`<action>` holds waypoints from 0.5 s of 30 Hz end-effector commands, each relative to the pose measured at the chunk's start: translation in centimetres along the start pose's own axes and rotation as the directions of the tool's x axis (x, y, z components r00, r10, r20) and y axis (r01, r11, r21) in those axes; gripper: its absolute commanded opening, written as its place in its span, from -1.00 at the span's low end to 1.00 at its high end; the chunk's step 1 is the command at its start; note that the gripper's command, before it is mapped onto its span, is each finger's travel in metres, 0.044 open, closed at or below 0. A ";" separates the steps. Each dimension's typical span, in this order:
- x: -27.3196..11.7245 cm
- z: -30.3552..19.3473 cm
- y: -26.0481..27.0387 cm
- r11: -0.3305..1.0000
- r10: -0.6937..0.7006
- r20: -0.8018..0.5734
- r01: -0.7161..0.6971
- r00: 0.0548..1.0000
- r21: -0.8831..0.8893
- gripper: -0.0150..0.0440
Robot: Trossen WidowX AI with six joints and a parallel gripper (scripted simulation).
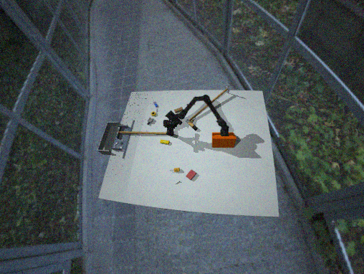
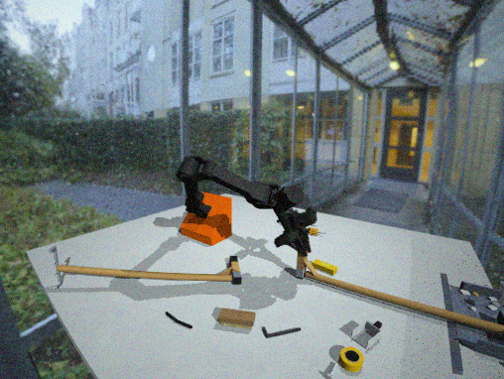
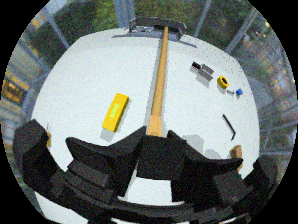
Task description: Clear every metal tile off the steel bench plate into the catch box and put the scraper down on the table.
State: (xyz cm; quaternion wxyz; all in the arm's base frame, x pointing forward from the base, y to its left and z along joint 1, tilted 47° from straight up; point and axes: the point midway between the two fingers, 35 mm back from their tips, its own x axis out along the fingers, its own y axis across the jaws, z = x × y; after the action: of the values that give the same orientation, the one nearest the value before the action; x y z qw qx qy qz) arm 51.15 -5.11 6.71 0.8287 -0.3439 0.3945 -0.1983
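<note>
My gripper (image 1: 170, 133) (image 2: 302, 254) (image 3: 157, 131) is shut on the grip block at the near end of the long scraper (image 1: 147, 133) (image 2: 397, 299) (image 3: 160, 85). Its wooden handle runs out to the steel bench plate (image 2: 471, 337), and its head is over the plate, small and partly hidden. Several light metal tiles (image 1: 118, 144) (image 2: 492, 300) show on the plate beside the handle's end. The grey catch box (image 1: 108, 138) stands at the plate's far end; whether tiles lie inside is too small to tell.
A second wooden-handled tool (image 1: 211, 103) (image 2: 139, 274) lies near the orange base (image 1: 223, 140) (image 2: 213, 223). A yellow block (image 1: 165, 142) (image 2: 324, 267) (image 3: 115, 112) lies beside the scraper. A wooden block (image 2: 237, 317), yellow tape roll (image 2: 351, 359) and metal clip (image 2: 368, 334) are opposite. A red block (image 1: 191, 175) lies farther off.
</note>
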 end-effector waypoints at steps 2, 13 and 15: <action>0.3 1.1 -0.2 1.000 0.000 0.015 0.000 1.000 0.005 -0.49; 1.2 2.3 -0.3 1.000 -0.001 0.016 0.001 1.000 0.005 -0.49; 1.4 2.5 -0.3 1.000 -0.001 0.016 0.001 1.000 0.005 -0.49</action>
State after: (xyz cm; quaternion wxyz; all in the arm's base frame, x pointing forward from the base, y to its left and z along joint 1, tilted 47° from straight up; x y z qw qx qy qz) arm 53.27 -5.20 6.84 0.8293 -0.3441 0.3932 -0.1980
